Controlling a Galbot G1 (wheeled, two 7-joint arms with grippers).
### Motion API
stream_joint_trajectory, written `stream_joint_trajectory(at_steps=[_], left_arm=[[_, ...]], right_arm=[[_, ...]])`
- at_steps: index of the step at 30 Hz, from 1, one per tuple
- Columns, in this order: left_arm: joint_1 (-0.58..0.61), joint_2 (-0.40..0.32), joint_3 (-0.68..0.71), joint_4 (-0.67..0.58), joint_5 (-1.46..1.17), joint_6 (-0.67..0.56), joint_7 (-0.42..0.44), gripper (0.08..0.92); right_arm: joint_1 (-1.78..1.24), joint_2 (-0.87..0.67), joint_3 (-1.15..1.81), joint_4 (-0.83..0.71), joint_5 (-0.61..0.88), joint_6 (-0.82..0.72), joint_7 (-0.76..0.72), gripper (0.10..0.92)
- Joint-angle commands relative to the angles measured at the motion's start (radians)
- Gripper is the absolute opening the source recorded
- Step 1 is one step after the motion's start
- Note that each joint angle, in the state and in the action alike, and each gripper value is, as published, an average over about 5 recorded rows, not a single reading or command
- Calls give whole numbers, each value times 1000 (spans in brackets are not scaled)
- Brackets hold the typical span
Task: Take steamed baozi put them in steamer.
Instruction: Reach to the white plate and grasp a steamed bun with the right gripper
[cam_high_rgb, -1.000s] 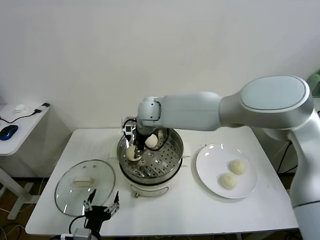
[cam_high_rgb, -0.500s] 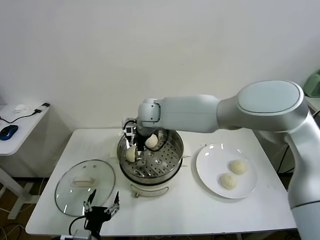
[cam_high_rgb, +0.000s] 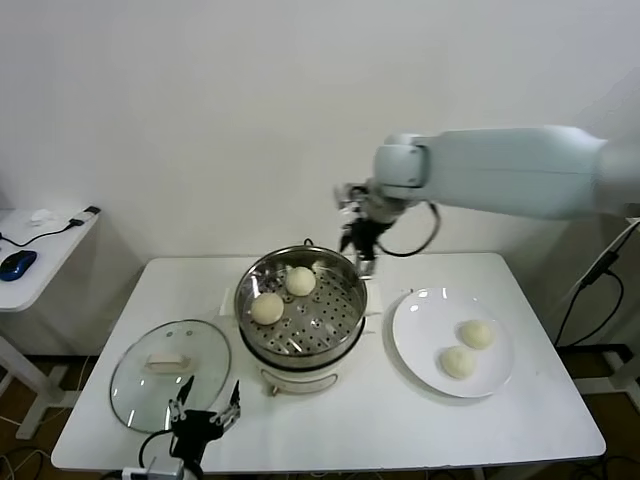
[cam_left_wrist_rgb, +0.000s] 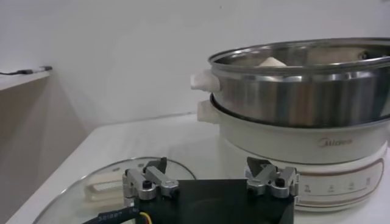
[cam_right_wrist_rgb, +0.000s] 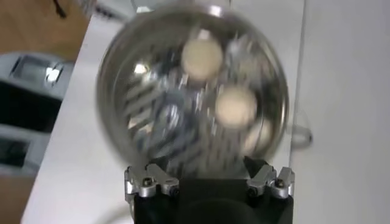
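The right gripper (cam_high_rgb: 360, 243) hung in the air with its fingers (cam_right_wrist_rgb: 149, 181) spread apart and nothing between them, above the far right rim of the steamer (cam_high_rgb: 300, 345). Its white arm reached in from the right side of the scene, well above the surface (cam_high_rgb: 400, 420).

The left gripper (cam_high_rgb: 205, 412) sat low at the near edge of the surface, just beside the near rim of a round glass lid (cam_high_rgb: 170, 362). Its fingers (cam_left_wrist_rgb: 146, 181) were also spread and empty.

The steamer, a shiny metal pot on a white base, stood near the middle of the surface. On its perforated tray lay 2 buns: one bun (cam_high_rgb: 267, 308) toward the left side and a second bun (cam_high_rgb: 301, 281) farther back, the 2 near each other but apart.

To the right of the steamer lay a flat white plate (cam_high_rgb: 420, 325) carrying 2 more buns (cam_high_rgb: 475, 333), close together, one nearer the front edge than the other.

The glass lid lay flat on the surface to the left of the steamer.

On a side table at far left rested a blue computer mouse (cam_high_rgb: 16, 264).
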Motion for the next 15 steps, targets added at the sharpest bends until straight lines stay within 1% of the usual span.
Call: stream_joint_trajectory(at_steps=[1,4,7,11,15], left_arm=[[0,5,2,1,1,0,0,823],[0,4,-3,-1,-2,1,0,823],[-1,3,-8,-3,-3,1,0,823],[0,1,-12,-8,-3,4,1,823],[4,-4,-12,-11,-1,5,1,823]], right_arm=[[104,-393,-212,185,-213,56,-58,823],[-33,-467,-151,179,-281,40,-25,823],[-175,-509,-65,151,-328,26,-11,823],[-329,-517,37,96,-385,17,0,823],[-474,-493,154,33,-422,-2,28,823]])
